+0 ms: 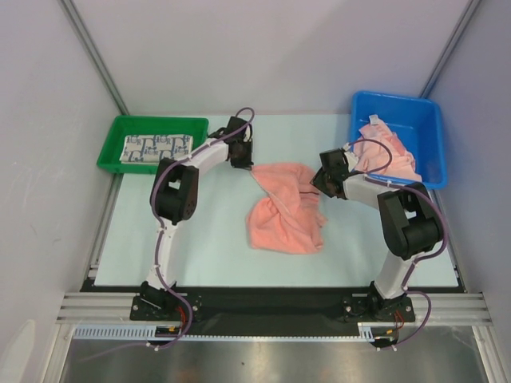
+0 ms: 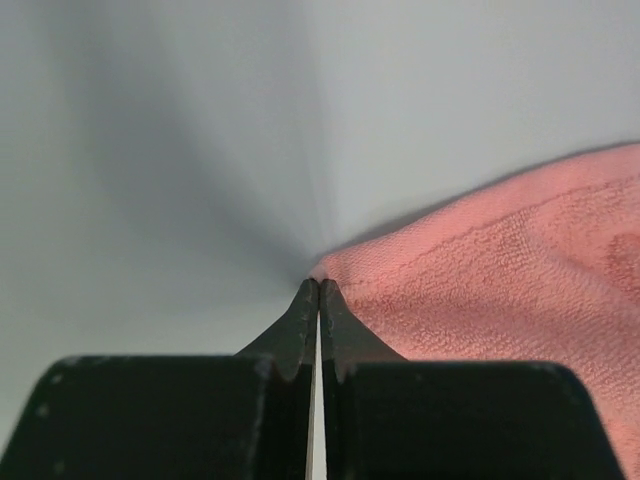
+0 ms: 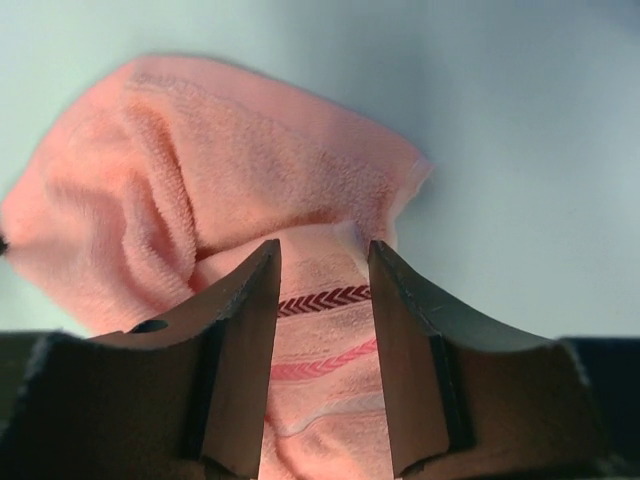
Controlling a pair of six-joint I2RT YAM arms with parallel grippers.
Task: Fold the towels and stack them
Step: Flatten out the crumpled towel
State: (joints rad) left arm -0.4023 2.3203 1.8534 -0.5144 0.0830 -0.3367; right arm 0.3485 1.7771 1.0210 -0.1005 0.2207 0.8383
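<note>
A salmon-pink towel (image 1: pixel 283 207) lies crumpled in the middle of the table. My left gripper (image 1: pixel 243 162) is shut on its far left corner; in the left wrist view the closed fingertips pinch the cloth's tip (image 2: pixel 318 285) and the towel (image 2: pixel 510 270) spreads to the right. My right gripper (image 1: pixel 318 186) is at the towel's right edge. In the right wrist view its jaws (image 3: pixel 322 258) stand open, astride a band of the towel (image 3: pixel 250 160) with a dark chevron stripe (image 3: pixel 322 298), not closed on it.
A green tray (image 1: pixel 112 148) at the back left holds a folded white towel with blue-grey pattern (image 1: pixel 157 149). A blue bin (image 1: pixel 427 120) at the back right holds another pink towel (image 1: pixel 389 152). Grey walls enclose the table.
</note>
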